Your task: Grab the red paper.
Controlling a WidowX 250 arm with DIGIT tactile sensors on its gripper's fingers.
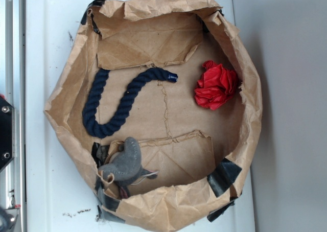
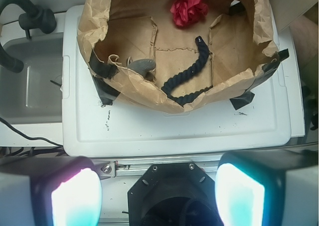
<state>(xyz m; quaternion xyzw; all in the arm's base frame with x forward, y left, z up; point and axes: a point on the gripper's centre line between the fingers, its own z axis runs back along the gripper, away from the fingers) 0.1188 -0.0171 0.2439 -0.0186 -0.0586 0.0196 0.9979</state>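
The red paper is a creased, rose-like wad lying at the right side of the brown paper bag tray. In the wrist view the red paper sits at the far top edge of the tray. My gripper is open and empty, its two glowing fingers wide apart at the bottom of the wrist view, well short of the tray, over the black robot base. The gripper does not show in the exterior view.
Inside the tray lie a dark blue rope and a grey stuffed toy. The tray stands on a white board. A grey sink with a black faucet is to the left in the wrist view.
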